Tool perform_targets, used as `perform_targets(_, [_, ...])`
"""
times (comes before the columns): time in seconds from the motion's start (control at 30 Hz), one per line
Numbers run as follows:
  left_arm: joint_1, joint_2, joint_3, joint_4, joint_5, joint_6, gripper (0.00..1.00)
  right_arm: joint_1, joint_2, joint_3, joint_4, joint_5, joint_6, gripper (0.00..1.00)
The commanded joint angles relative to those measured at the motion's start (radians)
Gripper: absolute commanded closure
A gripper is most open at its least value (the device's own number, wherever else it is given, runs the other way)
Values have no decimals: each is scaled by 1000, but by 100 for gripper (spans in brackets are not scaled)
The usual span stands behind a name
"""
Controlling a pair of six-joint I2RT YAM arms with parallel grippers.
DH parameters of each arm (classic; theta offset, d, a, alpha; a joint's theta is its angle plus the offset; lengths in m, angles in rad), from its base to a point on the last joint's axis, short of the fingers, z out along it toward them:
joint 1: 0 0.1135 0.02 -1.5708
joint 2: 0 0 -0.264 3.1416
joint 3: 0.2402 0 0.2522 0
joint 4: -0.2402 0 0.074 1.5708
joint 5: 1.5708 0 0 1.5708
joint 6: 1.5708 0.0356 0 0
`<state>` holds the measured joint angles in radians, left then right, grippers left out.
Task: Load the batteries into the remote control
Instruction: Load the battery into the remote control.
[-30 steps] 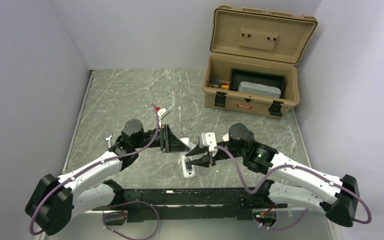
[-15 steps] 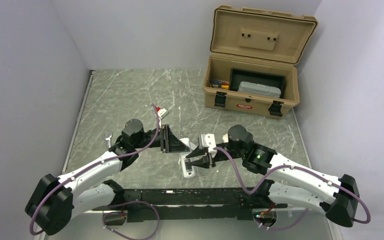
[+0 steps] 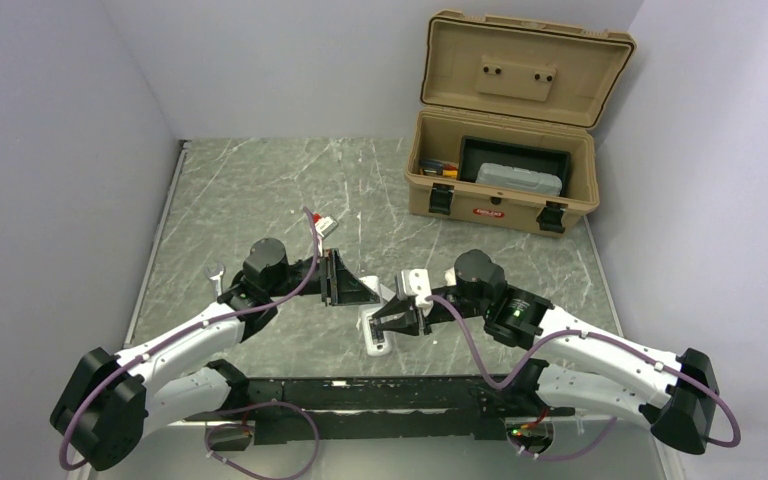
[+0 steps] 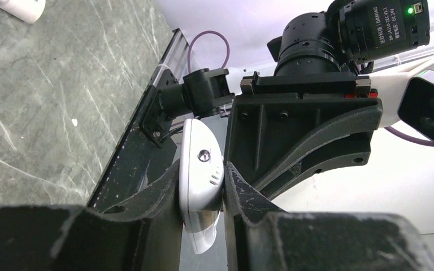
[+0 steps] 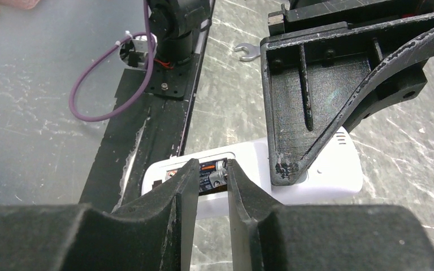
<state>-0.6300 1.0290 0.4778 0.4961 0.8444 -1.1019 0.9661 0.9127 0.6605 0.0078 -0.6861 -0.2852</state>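
The right gripper reaches in nearly level to the open battery slot at the near end of the remote. Its fingers stand only a narrow gap apart, with a dark battery lying in the slot right between their tips (whether they actually pinch it cannot be told). The remote is held back-up above the desk, just beyond the black rail that carries the arm bases. The left gripper meets the right one head-on and is clamped on the far end of the remote, one finger pressed against each broad face. Beyond the left gripper in the right wrist view, a small wrench lies flat on the desk, well apart from the remote. Far past both grippers, at the back right corner of the desk, stands a tan toolbox with its lid up.
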Motion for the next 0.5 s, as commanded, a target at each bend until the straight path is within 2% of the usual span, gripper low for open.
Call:
perform_targets(0.0, [-4,-21,38,117,42,-51,100,-6,8,11,-73,17,-34,73])
perform_targets(0.3, [-4,-7,37,183,50,-101,100,-5,3,2,-97,9,-38,78])
perform_targets(0.47, [-2,-1,33,243,49,-145,100,-6,5,10,-121,-8,-42,84])
